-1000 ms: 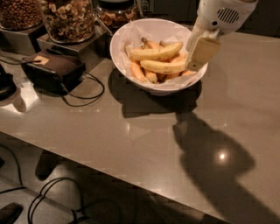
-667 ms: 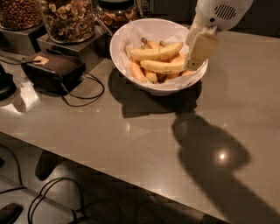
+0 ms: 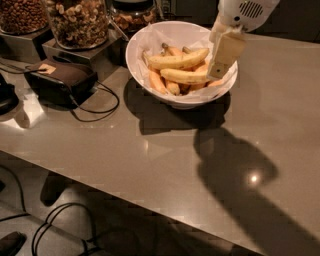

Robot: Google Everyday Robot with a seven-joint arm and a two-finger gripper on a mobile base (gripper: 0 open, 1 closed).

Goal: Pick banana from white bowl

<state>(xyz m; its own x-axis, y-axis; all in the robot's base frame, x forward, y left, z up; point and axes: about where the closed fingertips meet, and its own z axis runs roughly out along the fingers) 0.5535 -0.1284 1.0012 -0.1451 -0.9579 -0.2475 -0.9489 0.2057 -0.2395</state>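
The white bowl (image 3: 150,37) stands at the back middle of the grey counter, lined with crinkled white paper. Two large yellow bananas lie across it: one upper (image 3: 177,60) and one lower (image 3: 182,76), on top of smaller orange-tinted bananas (image 3: 157,82). My gripper (image 3: 220,62) hangs from the white arm (image 3: 245,10) over the bowl's right side. Its cream tip reaches down to the right ends of the two large bananas. I cannot see whether it touches them.
Glass jars of nuts (image 3: 80,22) stand on dark stands at the back left. A dark box (image 3: 62,77) with a black cable (image 3: 97,107) lies left of the bowl. The counter's front edge (image 3: 125,197) runs diagonally; cables lie on the floor (image 3: 45,230) below.
My gripper has shifted slightly left, closer over the right ends of the large bananas. The bananas and the bowl have not moved.
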